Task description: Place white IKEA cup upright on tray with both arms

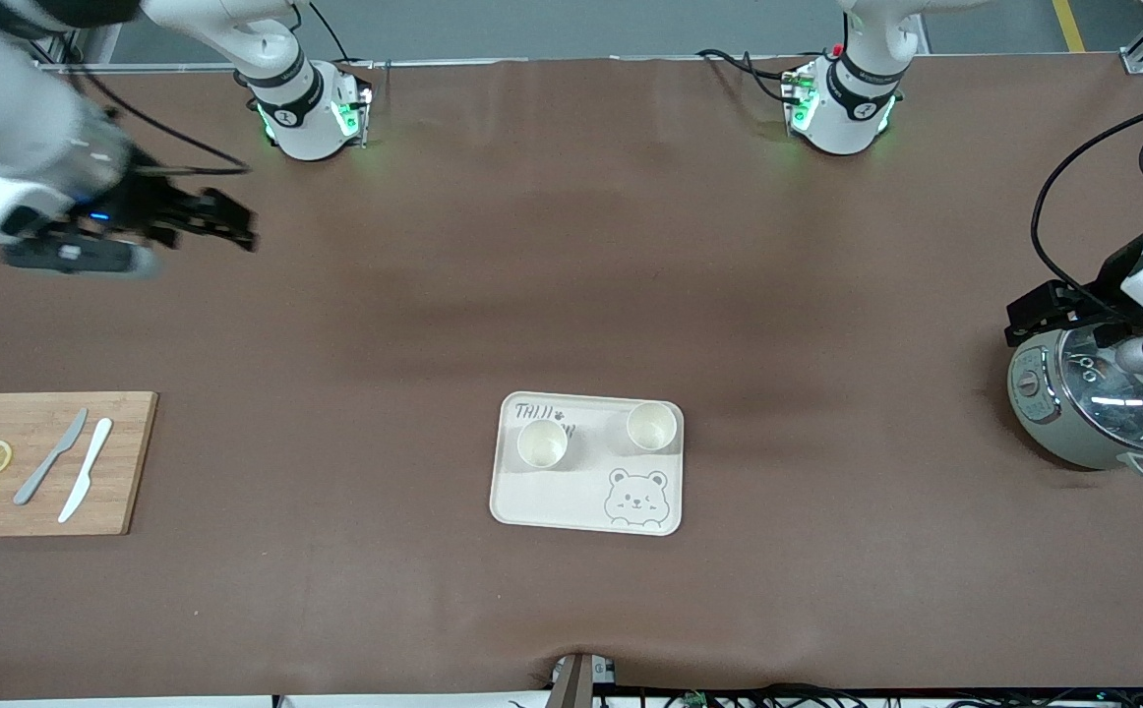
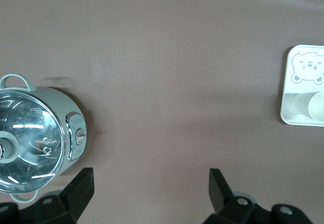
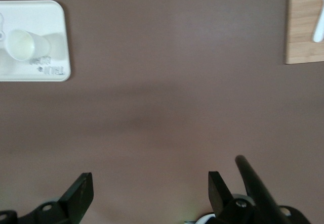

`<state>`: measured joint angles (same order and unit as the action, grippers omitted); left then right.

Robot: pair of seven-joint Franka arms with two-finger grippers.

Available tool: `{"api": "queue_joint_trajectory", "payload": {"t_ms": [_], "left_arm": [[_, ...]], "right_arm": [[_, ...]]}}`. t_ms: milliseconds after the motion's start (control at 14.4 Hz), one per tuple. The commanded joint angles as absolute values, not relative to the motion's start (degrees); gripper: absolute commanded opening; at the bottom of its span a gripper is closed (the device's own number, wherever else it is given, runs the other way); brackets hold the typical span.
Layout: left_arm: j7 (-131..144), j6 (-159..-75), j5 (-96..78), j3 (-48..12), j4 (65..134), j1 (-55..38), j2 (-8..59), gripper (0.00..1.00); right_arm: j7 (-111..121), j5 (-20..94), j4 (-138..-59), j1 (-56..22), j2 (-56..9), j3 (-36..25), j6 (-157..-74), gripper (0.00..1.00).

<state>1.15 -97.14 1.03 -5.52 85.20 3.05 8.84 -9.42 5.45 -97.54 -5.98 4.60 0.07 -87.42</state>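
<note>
Evidently both cups stand on the tray, arms drawn aside.

Spread apart and empty, the right gripper hangs over bare table above the cutting board; the left gripper, likewise wide, hovers by the cooker. Two white cups sit upright on the tray, mid-table. Judged complete: any parting move should stay high, clear of the cups.
</note>
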Motion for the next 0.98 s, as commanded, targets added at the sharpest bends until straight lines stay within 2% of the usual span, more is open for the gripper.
{"api": "queue_joint_trajectory", "payload": {"t_ms": [0, 139, 627, 906], "left_arm": [[-0.88, -96.59, 0.53, -5.45, 85.08, 3.25, 8.61, 1.0], [-1.14, -96.59, 0.53, -5.45, 85.08, 3.34, 8.61, 1.0], [-1.14, -96.59, 0.53, -5.45, 85.17, 3.34, 8.7, 1.0], [-1.32, -96.59, 0.53, -5.45, 85.17, 3.6, 8.79, 1.0]], "right_arm": [[4.17, 4.23, -102.66, 4.8, 8.0, 1.32, -89.73, 1.0], [7.9, 4.13, -102.57, 8.43, 7.82, 1.32, -90.7, 1.0], [7.73, 0.62, -102.48, 8.0, 7.91, 1.84, -92.72, 1.0], [5.2, -0.7, -102.48, 6.15, 10.46, 2.9, -92.11, 1.0]]}}
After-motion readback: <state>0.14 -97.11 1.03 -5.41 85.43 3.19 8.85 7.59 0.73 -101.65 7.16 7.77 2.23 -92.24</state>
